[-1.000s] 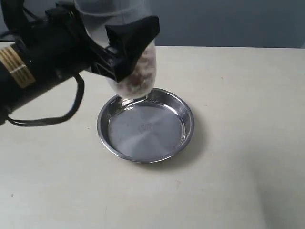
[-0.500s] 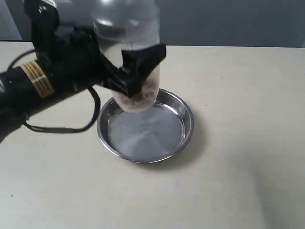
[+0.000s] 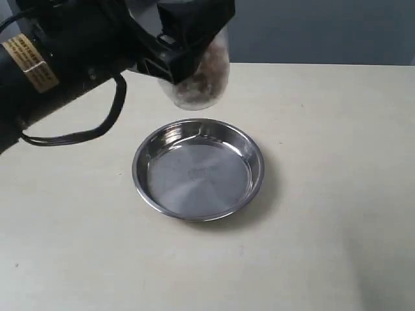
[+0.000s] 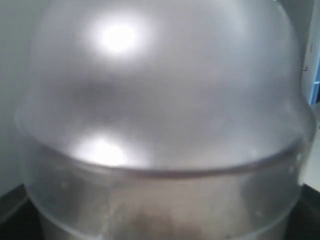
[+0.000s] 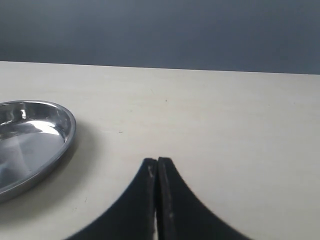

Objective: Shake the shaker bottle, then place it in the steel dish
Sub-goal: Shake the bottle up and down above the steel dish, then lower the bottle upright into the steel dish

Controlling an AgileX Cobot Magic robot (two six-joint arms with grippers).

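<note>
- A pale counter point(image 3: 324, 194) is stretching back to a grey-blue wall, and it is carrying nothing but the steel dish point(image 3: 259, 170), which is sitting flat near the middle, shiny and empty.
- The left fingers point(image 3: 194, 29) are clamping the shaker bottle point(image 3: 202, 81) from both sides, jaws spread wide around its frosted body. The wrist camera is looking straight onto its domed shoulder point(image 4: 160, 100).
- The bottle is hanging in the air, clear of the counter and of the dish. Its long axis is running roughly upright, rounded base down, with brown bits sitting in the lower part. Its cap is lying out of the exterior view.
- The base is hovering high above the dish. Setting it down is likely going to mean centring it over the pan, then lowering it straight.
- The right fingers point(image 5: 167, 210) are pressing together on nothing, low over bare counter beside the dish and well apart from the bottle. The left arm is plainly the one placed for the move.
</note>
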